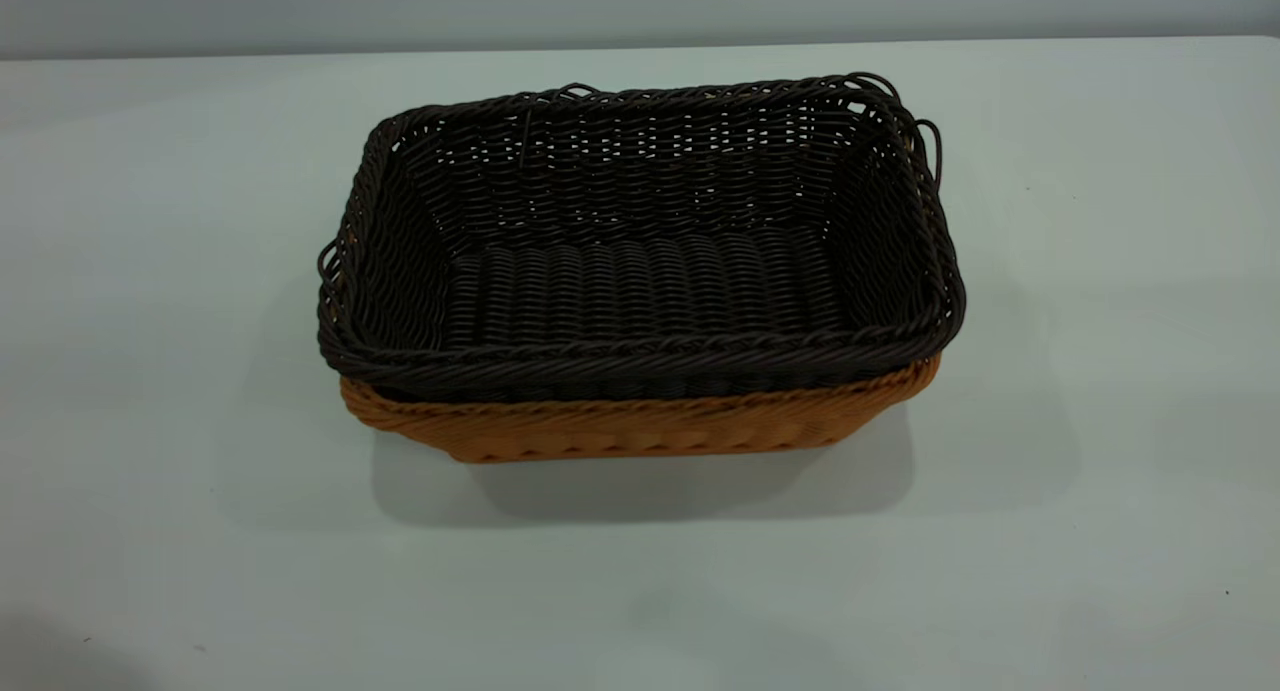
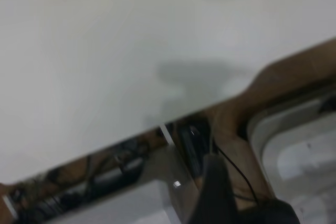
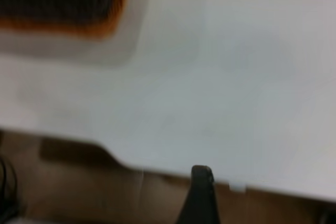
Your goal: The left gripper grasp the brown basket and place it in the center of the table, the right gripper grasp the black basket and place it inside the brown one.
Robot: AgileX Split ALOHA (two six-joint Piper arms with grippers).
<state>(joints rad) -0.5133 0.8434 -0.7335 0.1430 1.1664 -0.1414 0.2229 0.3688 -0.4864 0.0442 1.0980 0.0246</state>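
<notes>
Black basket [image 1: 640, 281] sits nested inside the brown basket [image 1: 640, 426], rims nearly parallel, dark rim riding just above the orange-tan one; only the brown basket's near wall and a strip of its rim show. Nested pair stands upright near the middle of the table [image 1: 150, 371], shadow cast on the near side. No arm appears in the exterior view. Left gripper [image 2: 215, 192]: one dark finger visible over the table edge, well away from the baskets; empty, but whether it is open or closed cannot be told. Right gripper [image 3: 201, 195]: one dark finger at the table edge, baskets far off; empty, but whether it is open or closed cannot be told.
</notes>
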